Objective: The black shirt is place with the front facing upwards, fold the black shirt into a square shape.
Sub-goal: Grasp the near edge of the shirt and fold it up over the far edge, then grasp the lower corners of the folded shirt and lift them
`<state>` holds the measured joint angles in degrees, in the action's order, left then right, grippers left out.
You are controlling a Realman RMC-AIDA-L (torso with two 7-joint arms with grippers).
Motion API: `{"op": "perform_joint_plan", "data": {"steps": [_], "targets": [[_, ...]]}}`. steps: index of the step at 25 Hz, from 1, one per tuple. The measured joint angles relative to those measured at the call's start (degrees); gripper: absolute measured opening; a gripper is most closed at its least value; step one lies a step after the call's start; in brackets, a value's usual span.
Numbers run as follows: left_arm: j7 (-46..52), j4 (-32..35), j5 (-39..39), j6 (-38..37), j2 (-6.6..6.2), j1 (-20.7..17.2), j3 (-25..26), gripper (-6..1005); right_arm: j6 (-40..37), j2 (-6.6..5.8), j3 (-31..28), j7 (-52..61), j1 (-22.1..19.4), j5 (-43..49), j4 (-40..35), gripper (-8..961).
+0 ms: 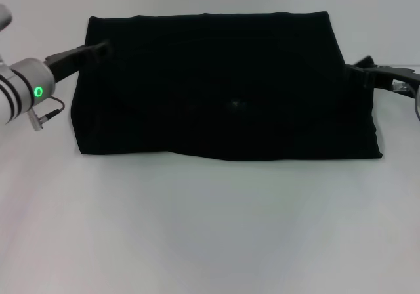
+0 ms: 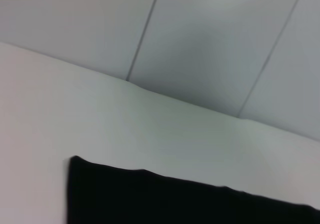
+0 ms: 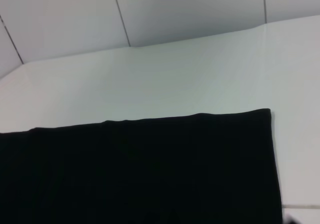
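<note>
- Black shirt (image 1: pixel 223 87) lying flat on the white counter (image 1: pixel 210 228), spread across the middle and far part of the scene.
- Already folded into a wide rectangle: straight far edge, slightly wavy near edge, some fabric sticking out at the right side.
- No lettering readable on the upper face; only a faint pale speck near the centre.
- Left claw (image 1: pixel 98 48) raised above the shirt's far-left corner, clear of the fabric; dark against dark, so impossible to tell whether spread or narrowed.
- Left arm reaching in from the left edge, with a green ring light glowing on its wrist.
- Right claw (image 1: pixel 359 69) at the shirt's right edge, toward the far corner, just beside or touching the fabric; finger spacing likewise impossible to tell.
- Left wrist view: a corner and one edge of the shirt on the pale counter, with a panelled wall behind.
- Right wrist view: a broad stretch of the shirt with one square corner and bare counter beyond.
- Judged progress: well along, with sides and length seemingly folded in.
- Judged remaining: shape wider than deep, so probably one more fold across, left to right or right to left, for a square.
</note>
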<state>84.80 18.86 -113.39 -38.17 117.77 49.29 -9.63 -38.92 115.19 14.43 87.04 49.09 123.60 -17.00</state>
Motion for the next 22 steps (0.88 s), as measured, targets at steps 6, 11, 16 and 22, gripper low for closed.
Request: {"op": "perform_joint_plan", "data": {"steps": [6,11,16,22], "targets": [[0.52,1.41,3.61,-4.51,-0.51,-1.95,0.08,548,-4.35,0.04,2.19,4.09,-0.97,0.25,-4.52,627],[3.40,5.13,7.76,-14.78,-0.52,-5.20,-0.12,835,-8.75,-0.29,7.36,10.39,-1.39,0.35,-8.83,739],[5.34,10.86,8.21,-29.54,-1.17,-10.71,-1.29,867,-18.21,-1.74,10.58,18.55,-3.17,0.35,-13.03,839],[5.13,12.24,7.95,-42.54,-3.27,-16.27,-6.32,862,-31.24,-4.32,10.74,24.07,-6.07,0.36,-14.22,895]]}}
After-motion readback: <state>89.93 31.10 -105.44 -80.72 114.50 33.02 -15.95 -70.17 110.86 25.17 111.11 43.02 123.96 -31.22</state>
